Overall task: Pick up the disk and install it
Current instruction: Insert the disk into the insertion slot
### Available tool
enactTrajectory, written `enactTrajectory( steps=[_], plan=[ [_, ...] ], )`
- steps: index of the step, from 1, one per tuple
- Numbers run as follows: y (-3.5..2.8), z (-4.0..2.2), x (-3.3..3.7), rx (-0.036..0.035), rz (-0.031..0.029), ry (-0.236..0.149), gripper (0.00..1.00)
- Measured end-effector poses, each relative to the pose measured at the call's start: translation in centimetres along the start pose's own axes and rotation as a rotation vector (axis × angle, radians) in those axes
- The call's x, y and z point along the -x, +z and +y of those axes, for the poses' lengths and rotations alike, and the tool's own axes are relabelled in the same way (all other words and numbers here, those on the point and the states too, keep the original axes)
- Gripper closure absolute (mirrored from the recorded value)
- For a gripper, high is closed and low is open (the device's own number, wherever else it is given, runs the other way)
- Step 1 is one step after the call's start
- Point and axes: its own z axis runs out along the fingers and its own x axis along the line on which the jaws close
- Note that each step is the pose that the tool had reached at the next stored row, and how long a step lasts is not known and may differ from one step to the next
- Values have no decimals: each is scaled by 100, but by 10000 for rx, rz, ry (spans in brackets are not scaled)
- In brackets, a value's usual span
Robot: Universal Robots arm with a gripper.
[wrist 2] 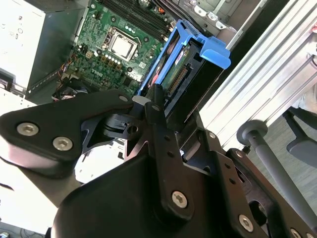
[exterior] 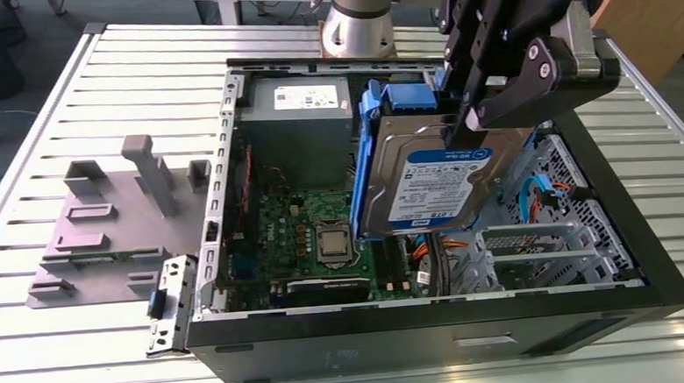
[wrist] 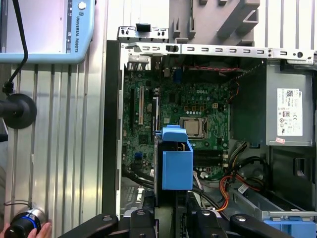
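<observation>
The disk is a silver drive with a blue-and-white label in a blue plastic carrier. It hangs tilted on edge above the open computer case, over the bay area beside the motherboard. My black gripper is shut on the disk's upper end, near the blue tab. In the second wrist view the blue carrier sticks out past my gripper, with the motherboard beyond. In the first wrist view the carrier's blue end rises from my gripper, which stands over the case interior.
A grey power supply box sits in the case's far corner, and orange and blue cables lie by the drive cage. A grey fixture stands on the slatted table at the exterior view's left. A pendant and a hand lie beside the case.
</observation>
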Motion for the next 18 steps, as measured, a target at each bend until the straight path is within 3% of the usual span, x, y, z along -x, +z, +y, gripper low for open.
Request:
enactTrajectory(
  steps=[8,18],
  plan=[
    [-2,-48,-1,0,0,0,65],
    [-2,-62,-1,0,0,0,65]
  ],
)
